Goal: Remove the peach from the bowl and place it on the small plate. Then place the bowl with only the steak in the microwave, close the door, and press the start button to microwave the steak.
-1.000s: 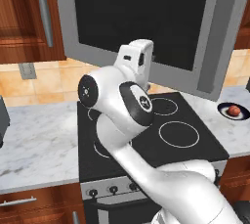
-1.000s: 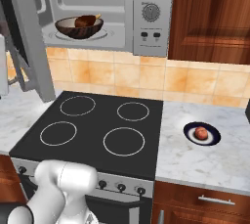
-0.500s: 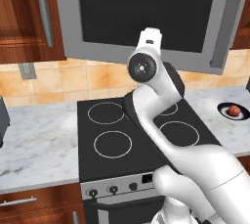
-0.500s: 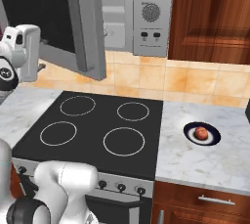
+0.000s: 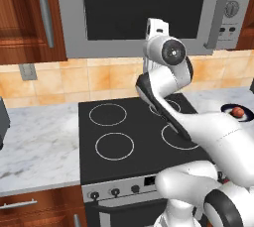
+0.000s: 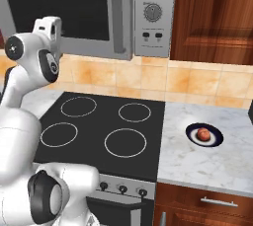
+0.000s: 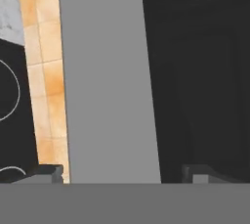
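The microwave (image 6: 153, 15) hangs above the stove, and its door (image 5: 144, 8) with the big dark window stands almost shut. The bowl and the steak are hidden behind that door. My gripper (image 7: 122, 173) is open against the door, one fingertip (image 7: 45, 171) beside the grey frame (image 7: 107, 71) and the other (image 7: 201, 172) over the dark window. From the base, the hand (image 5: 158, 35) rests against the door's lower edge (image 6: 74, 45). The peach (image 6: 203, 133) lies on the small plate (image 6: 215, 140) on the counter to the right of the stove, and the peach (image 5: 238, 112) shows at the right edge of the left base view.
A black four-ring stove (image 5: 124, 132) sits below the microwave. Marble counter (image 6: 207, 163) runs on both sides. The control panel with dial and buttons (image 6: 152, 12) is right of the door. Wooden cabinets (image 6: 217, 13) flank the microwave.
The door has swung from wide open to almost shut, with my hand moving right along with it. The bowl and steak, visible in the cavity before, are now covered.
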Robot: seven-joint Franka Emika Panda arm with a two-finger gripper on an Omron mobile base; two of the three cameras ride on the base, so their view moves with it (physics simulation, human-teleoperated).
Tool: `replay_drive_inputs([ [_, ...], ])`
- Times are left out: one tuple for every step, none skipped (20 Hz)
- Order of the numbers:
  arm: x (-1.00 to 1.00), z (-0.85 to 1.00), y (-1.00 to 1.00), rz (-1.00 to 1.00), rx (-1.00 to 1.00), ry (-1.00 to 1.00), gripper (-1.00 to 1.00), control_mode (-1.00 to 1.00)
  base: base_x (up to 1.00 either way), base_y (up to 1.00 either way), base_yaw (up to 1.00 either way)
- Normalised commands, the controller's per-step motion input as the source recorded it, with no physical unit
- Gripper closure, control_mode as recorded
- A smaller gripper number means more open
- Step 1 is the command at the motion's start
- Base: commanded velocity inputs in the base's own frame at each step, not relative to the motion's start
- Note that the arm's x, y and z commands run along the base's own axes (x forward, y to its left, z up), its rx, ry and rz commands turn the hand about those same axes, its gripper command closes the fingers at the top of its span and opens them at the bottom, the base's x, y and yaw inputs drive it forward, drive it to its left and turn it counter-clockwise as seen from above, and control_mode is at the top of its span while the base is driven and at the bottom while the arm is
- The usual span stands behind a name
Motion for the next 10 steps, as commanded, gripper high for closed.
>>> replay_drive_inputs([
  [0.69,0.21,-0.03,0.21,0.00,0.02,-1.00,-1.00,0.00,0.00,0.00],
  [0.69,0.16,-0.03,0.22,0.01,0.02,-1.00,-1.00,0.00,0.00,0.00],
  [0.70,0.11,-0.01,0.22,0.01,0.03,-1.00,-1.00,0.00,0.00,0.00],
  [0.71,0.11,0.00,0.21,0.01,0.05,-1.00,-1.00,0.00,0.00,0.00],
  [0.73,0.09,0.00,0.21,0.00,0.07,-1.00,-1.00,0.00,0.00,0.00],
  [0.71,0.04,0.00,0.21,0.00,0.08,-1.00,-1.00,0.00,0.00,0.00],
  [0.66,0.00,0.00,0.21,0.00,0.09,-1.00,-1.00,0.00,0.00,0.00],
  [0.61,0.00,-0.01,0.21,0.00,0.09,-1.00,-1.00,0.00,0.00,0.00],
  [0.51,0.00,0.00,0.21,0.00,0.09,-1.00,-1.00,0.00,0.00,0.00],
  [0.16,0.00,-0.04,0.22,0.00,0.02,-1.00,-1.00,0.00,0.00,0.00],
])
